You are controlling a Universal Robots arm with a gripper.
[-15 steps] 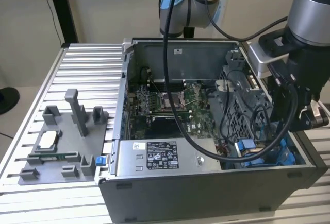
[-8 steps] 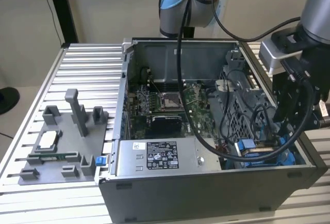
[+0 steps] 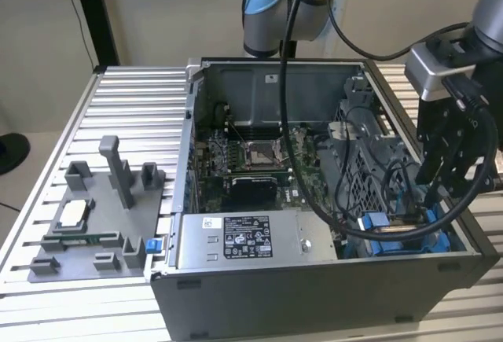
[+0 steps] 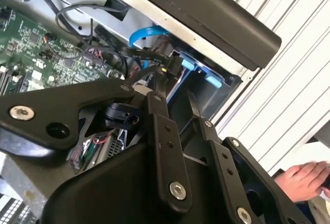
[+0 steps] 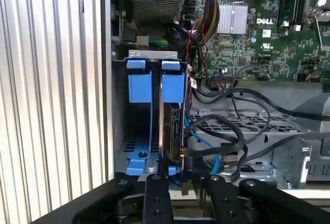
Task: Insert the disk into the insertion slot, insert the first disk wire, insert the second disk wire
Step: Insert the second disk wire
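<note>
**Disk in its bay, gripper at a black wire**

Disk (image 5: 174,123) stands on edge inside the insertion slot (image 5: 136,157), its blue carrier tab level with the blue tab beside it. The slot lies in the near corner of the open computer case (image 3: 314,295), toward the exterior view's right, just past the grey power-supply box (image 3: 244,240).

The gripper (image 3: 436,189) hangs over that corner, pointing down into the bay. In both wrist views its jaws stand apart, one finger by the plug of a black wire (image 5: 216,144), and the plug sits against the disk's exposed edge; whether it is fully home cannot be told. A blue wire (image 5: 214,159) loops just beside the black one, its end hidden behind the cage.

The motherboard (image 5: 258,28) fills the case floor beyond the bay. The case rests on a slatted metal table (image 3: 134,98). A person's hand (image 4: 304,180) rests on the table outside the case, well apart from the gripper.
</note>
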